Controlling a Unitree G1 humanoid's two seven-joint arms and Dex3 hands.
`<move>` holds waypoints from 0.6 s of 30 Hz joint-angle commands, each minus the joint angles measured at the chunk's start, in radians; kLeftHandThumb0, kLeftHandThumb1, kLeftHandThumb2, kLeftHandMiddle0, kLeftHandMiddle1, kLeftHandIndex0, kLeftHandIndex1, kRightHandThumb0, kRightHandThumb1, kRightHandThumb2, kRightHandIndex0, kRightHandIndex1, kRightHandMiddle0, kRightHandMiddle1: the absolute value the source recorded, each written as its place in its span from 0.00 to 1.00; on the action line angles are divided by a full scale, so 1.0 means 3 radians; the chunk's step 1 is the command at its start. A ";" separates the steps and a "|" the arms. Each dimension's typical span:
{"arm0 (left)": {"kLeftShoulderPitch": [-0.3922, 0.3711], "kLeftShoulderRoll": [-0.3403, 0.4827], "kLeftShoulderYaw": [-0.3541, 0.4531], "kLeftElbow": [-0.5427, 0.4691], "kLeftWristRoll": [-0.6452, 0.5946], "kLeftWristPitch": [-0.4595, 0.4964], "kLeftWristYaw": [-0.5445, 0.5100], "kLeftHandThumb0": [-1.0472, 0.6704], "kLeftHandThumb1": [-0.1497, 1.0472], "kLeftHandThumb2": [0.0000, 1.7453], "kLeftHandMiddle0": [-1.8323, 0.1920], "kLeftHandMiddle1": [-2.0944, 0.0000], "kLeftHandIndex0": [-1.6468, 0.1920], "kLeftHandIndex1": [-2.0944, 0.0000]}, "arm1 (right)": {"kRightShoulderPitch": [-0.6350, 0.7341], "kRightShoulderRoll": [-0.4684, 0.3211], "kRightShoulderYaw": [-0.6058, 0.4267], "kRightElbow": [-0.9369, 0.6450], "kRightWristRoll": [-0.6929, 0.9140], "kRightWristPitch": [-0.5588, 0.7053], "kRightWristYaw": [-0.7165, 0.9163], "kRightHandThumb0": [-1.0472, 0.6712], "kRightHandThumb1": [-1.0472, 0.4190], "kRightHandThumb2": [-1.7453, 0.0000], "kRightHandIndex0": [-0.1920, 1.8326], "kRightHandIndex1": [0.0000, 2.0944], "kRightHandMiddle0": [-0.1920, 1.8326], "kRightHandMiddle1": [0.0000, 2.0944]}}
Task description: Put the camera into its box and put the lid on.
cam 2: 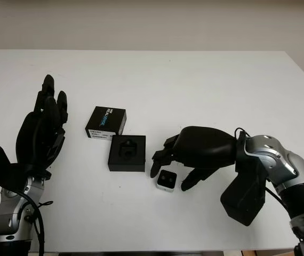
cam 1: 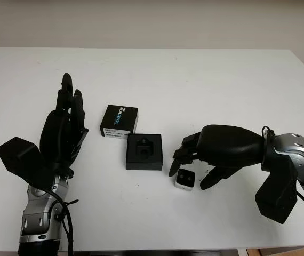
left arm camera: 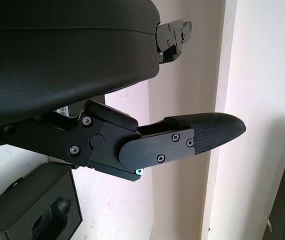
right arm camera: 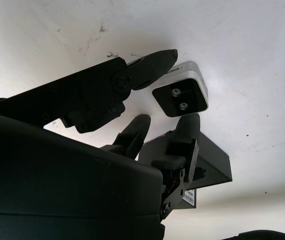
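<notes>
On the white counter, the left hand stands raised, open. Next come the printed black lid, the open black foam-lined box, then the small silver-and-black camera, the right hand's half-curled fingers around it.

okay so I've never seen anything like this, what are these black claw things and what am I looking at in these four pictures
They are the two three-finger hands of a humanoid robot. Two pictures come from cameras on its head, looking down at a white table; the other two from cameras at its wrists. On the table lie an open black box, its printed lid and a small silver camera. The right hand hovers over the camera, fingers around it, not clearly gripping. The left hand is open, raised at the table's left.
</notes>
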 commanded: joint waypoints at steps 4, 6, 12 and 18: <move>-0.0002 0.0001 0.0002 -0.0054 -0.0008 -0.0016 -0.0008 0.15 1.00 0.35 1.00 1.00 1.00 1.00 | -0.0039 0.0005 0.0051 0.0102 -0.0102 -0.0070 -0.0073 0.39 0.12 0.97 0.31 0.32 0.32 0.40; -0.0011 -0.0003 0.0001 -0.0045 -0.0003 -0.0019 0.0000 0.15 1.00 0.35 1.00 1.00 1.00 1.00 | -0.0055 0.0011 0.0066 0.0151 -0.0137 -0.0085 -0.0103 0.39 0.12 0.97 0.31 0.33 0.32 0.39; -0.0032 -0.0016 -0.0006 -0.0030 0.0016 -0.0017 0.0050 0.15 1.00 0.35 1.00 1.00 1.00 1.00 | -0.0105 0.0075 0.0101 0.0380 -0.0363 -0.0218 -0.0366 0.39 0.13 0.97 0.30 0.35 0.32 0.39; -0.0031 -0.0010 -0.0012 -0.0022 0.0016 -0.0033 0.0028 0.15 1.00 0.34 1.00 1.00 1.00 1.00 | -0.0164 0.0127 0.0164 0.0576 -0.0553 -0.0293 -0.0594 0.39 0.13 0.97 0.29 0.38 0.31 0.39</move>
